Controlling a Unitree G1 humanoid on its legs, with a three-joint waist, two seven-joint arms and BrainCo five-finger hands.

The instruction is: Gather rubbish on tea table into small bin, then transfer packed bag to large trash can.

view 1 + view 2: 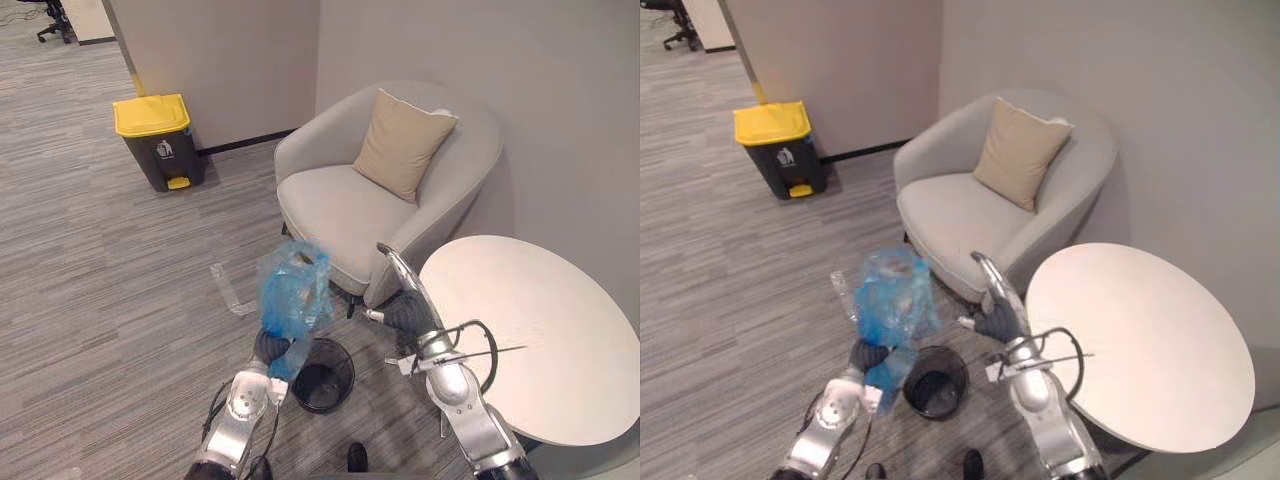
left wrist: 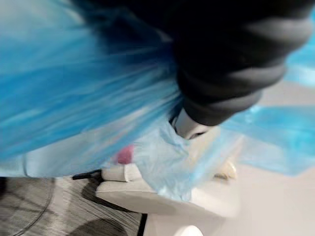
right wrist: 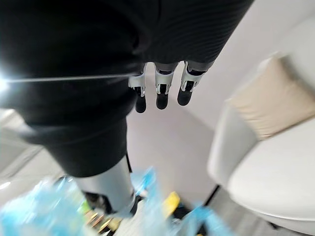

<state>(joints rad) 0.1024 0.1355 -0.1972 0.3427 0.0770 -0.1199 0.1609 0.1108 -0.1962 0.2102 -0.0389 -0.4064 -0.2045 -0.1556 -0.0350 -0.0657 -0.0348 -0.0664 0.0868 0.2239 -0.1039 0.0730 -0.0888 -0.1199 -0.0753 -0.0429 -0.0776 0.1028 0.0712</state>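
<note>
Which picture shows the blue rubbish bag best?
The left eye view: the whole blue rubbish bag shows, up in the air near the small black bin. The right eye view shows much the same. The left wrist view sees its plastic from very close; the right wrist view catches scraps of it.

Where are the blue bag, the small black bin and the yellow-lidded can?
bag point(image 1: 295, 295): left eye view, its bulging middle.
bin point(image 1: 322, 402): left eye view, its front wall.
can point(image 1: 150, 114): left eye view, its yellow lid.

Grey carpet floor point(image 1: 100, 260), pale walls point(image 1: 520, 60), light grey armchair point(image 1: 330, 210), beige cushion point(image 1: 403, 143) on it
</note>
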